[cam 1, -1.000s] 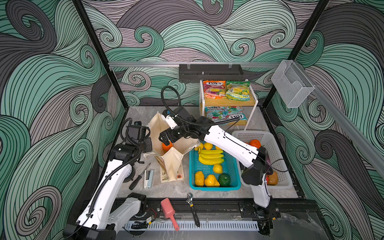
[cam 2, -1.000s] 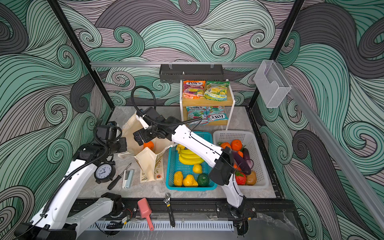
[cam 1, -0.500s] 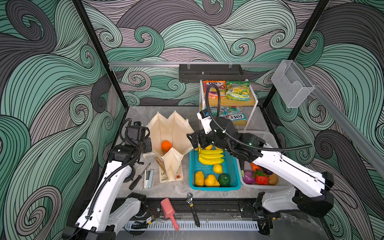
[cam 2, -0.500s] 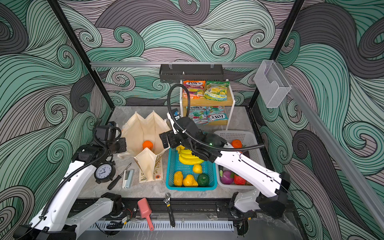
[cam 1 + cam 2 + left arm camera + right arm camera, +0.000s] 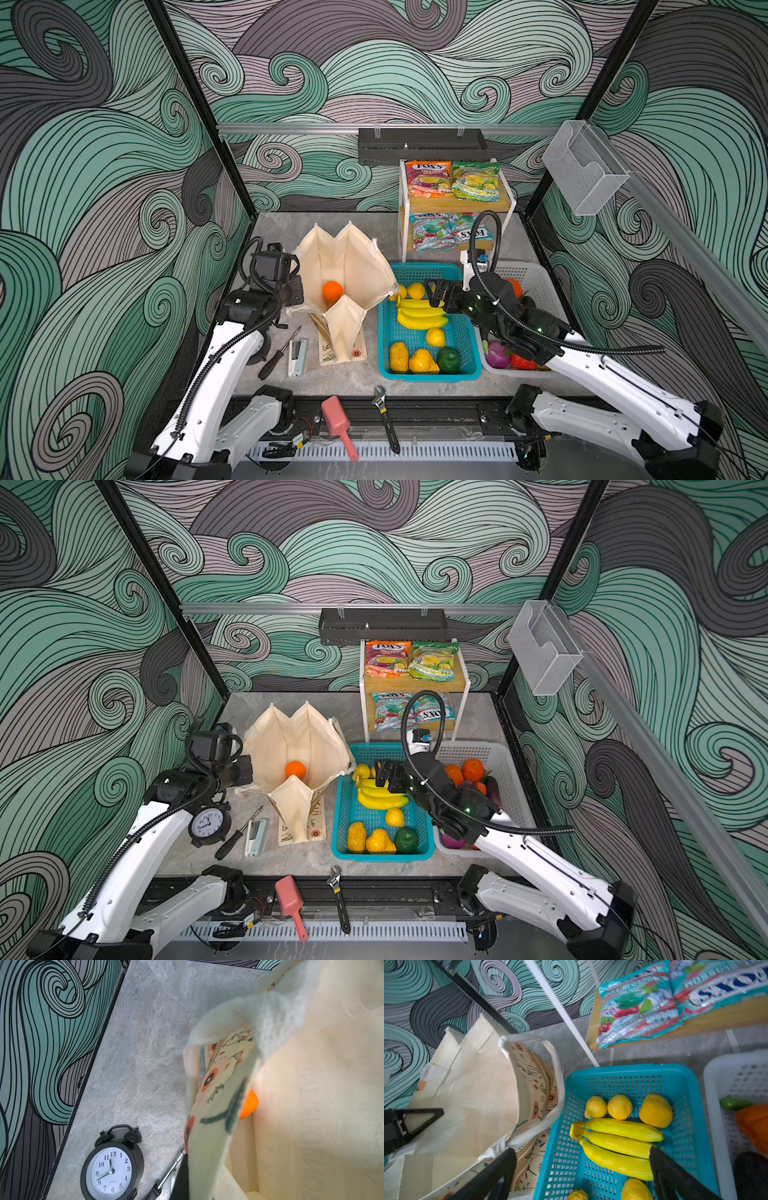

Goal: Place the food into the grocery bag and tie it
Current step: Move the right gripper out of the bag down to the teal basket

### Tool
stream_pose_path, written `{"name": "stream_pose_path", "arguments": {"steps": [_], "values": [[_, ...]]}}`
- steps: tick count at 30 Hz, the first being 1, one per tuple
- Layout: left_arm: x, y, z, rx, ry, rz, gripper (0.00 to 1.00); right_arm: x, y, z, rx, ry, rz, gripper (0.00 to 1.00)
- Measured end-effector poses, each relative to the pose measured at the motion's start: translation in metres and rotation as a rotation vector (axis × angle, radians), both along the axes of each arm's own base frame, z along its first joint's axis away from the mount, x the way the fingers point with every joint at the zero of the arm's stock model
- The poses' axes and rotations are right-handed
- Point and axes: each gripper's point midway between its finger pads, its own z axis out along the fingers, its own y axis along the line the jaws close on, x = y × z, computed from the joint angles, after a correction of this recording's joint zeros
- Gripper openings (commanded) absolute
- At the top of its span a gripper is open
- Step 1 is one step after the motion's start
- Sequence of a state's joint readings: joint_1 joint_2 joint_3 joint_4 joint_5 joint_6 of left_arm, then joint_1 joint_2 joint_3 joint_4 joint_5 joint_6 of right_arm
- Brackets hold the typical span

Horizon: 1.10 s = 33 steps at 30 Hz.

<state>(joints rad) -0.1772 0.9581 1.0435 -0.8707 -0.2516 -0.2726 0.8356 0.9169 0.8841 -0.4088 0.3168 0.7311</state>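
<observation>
The grocery bag (image 5: 353, 266) (image 5: 291, 737) stands wide open left of centre, an orange (image 5: 332, 291) (image 5: 295, 769) lying inside it. My left gripper (image 5: 297, 299) (image 5: 246, 780) is shut on the bag's left rim; in the left wrist view the floral fabric (image 5: 216, 1093) drapes over one dark finger (image 5: 180, 1178). Other toy fruit, bananas (image 5: 419, 313) (image 5: 616, 1142) and yellow round pieces (image 5: 619, 1106), fills the teal basket (image 5: 428, 376). My right gripper (image 5: 434, 293) (image 5: 384, 773) (image 5: 583, 1176) hangs open and empty over those bananas. Orange-red (image 5: 428, 178) and green (image 5: 476, 180) candy packets lie on the shelf top.
A white basket (image 5: 536, 274) of vegetables stands right of the teal one. Teal candy packets (image 5: 637, 1012) lie on the lower shelf. A clock (image 5: 209, 823), screwdriver (image 5: 278, 353) and stapler (image 5: 298, 356) lie left of the bag. A pink scoop (image 5: 338, 424) and wrench (image 5: 386, 415) rest at the front edge.
My right gripper has left the orange in the bag and swung right, from over the bag to over the teal basket. The left gripper has kept its hold on the rim.
</observation>
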Motion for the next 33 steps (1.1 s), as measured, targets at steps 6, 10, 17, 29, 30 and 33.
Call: {"name": "stream_pose_path", "arguments": {"steps": [6, 10, 17, 29, 30, 33], "values": [[0.000, 0.001, 0.000, 0.004, -0.001, 0.004, 0.00, -0.004, -0.031, -0.037, 0.127, 0.105, -0.152, 1.00], [0.000, 0.002, 0.000, 0.008, 0.000, 0.006, 0.00, -0.002, -0.036, -0.049, 0.195, 0.176, -0.178, 1.00], [-0.001, 0.003, 0.000, 0.015, -0.001, 0.012, 0.00, -0.007, -0.022, -0.082, 0.293, 0.315, -0.069, 0.97], [-0.001, 0.004, 0.000, 0.019, 0.000, 0.016, 0.00, -0.021, -0.012, -0.096, -0.057, 0.331, 0.169, 0.79], [-0.001, 0.004, 0.000, 0.019, 0.000, 0.016, 0.00, -0.027, -0.008, -0.105, -0.112, 0.351, 0.218, 0.79], [-0.001, 0.005, 0.000, 0.020, 0.000, 0.017, 0.00, -0.042, 0.005, -0.125, -0.219, 0.395, 0.340, 0.76]]}}
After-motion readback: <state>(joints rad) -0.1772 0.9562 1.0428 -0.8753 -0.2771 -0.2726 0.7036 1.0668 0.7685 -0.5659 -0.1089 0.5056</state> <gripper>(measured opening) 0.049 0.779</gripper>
